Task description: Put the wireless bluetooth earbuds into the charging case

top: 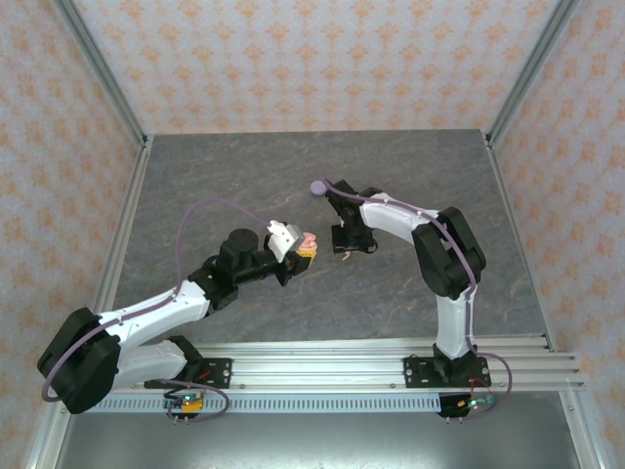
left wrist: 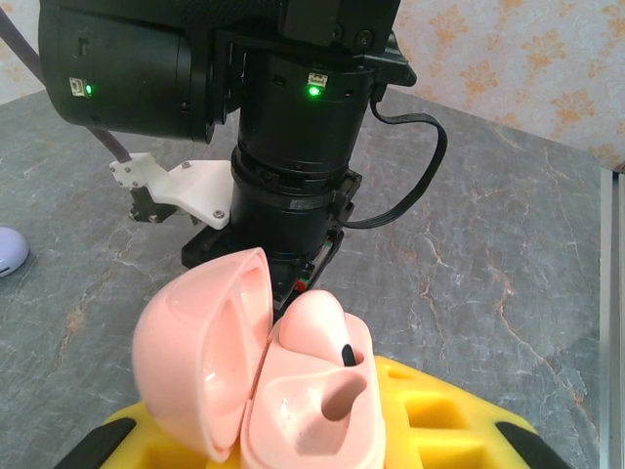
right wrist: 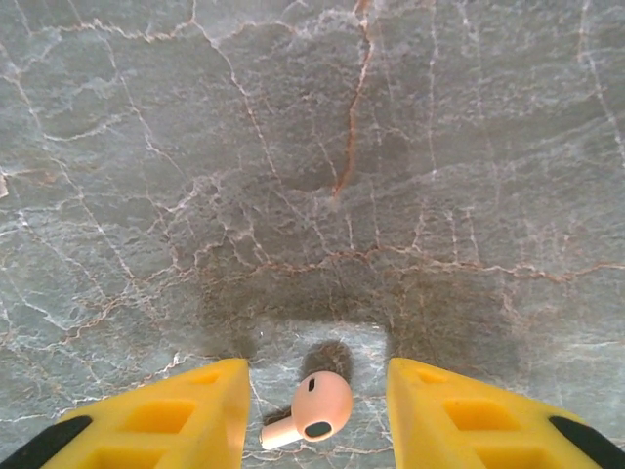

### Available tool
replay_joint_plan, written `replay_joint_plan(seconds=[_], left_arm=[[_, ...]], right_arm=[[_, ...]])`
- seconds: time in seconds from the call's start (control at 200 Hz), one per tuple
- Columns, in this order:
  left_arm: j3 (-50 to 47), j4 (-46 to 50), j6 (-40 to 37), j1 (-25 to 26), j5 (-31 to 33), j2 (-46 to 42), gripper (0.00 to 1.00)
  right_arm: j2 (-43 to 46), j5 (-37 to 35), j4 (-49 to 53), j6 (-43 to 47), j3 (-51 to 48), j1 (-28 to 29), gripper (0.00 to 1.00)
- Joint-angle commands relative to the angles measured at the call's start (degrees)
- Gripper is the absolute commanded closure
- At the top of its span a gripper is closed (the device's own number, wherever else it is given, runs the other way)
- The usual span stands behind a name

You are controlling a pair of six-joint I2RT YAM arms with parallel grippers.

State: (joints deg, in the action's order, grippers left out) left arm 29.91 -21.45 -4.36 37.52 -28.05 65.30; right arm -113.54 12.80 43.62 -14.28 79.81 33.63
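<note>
Closest to me is the aluminium rail [top: 322, 363] along the near edge of the table [top: 244, 166], with both arm bases bolted onto it, left and right. From there the two arms reach toward the middle and nearly meet nose to nose.

The left gripper [top: 305, 250] is clenched on the pink charging case [top: 308, 241], holding it up off the stone-look surface. From the left wrist camera you can see the case [left wrist: 293, 391] sitting between the yellow fingers [left wrist: 459, 430], lid flipped open and hanging off to the left. What looks like a pink bud [left wrist: 320, 322] is sitting in the far well, with a little black mark on it. The near well is an empty hollow.

The right gripper [top: 347, 249] points straight down at the table just right of the case. Its jaws are released and standing apart. In the right wrist camera the loose pink earbud [right wrist: 311, 410] lies flat on the table right between the two yellow fingers [right wrist: 195, 410], stem pointing left, touching neither one.

Farther back, just beyond the right arm's wrist, a lilac case [top: 317, 189] sits on the table, lid shut as far as I can tell. It also peeks in at the left edge of the left wrist camera [left wrist: 8, 249].
</note>
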Motion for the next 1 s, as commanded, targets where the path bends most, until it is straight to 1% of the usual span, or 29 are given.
replay_joint_plan(seconds=[0.0,0.12,0.34,0.531,0.731,0.866,0.996], left_arm=[[1.38,0.09,0.67,0.28,1.1,-0.61,0.91],[1.38,0.19,0.52,0.28,1.33,-0.79,0.91],[1.48,0.23,0.41,0.29,1.59,-0.7,0.91],[1.47,0.18,0.37,0.21,1.64,-0.61,0.91],[1.73,0.36,0.35,0.26,1.69,-0.44,0.92],[1.9,0.32,0.49,0.22,1.66,-0.15,0.92],[2.08,0.61,0.58,0.2,1.75,-0.17,0.92]], right_arm=[[-0.68,-3.68,3.64,1.58,1.58,0.88,0.56],[-0.72,-5.43,4.87,2.68,1.5,1.16,0.54],[-0.72,-6.54,6.6,4.83,1.35,1.63,0.51],[-1.16,-8.67,7.99,5.1,1.48,1.75,0.5],[0.92,-12.04,8.5,5.67,0.28,1.76,0.52],[1.63,-10.28,8.17,6.11,0.32,1.75,0.55],[2.35,-11.47,8.8,6.04,0.82,1.71,0.59]])
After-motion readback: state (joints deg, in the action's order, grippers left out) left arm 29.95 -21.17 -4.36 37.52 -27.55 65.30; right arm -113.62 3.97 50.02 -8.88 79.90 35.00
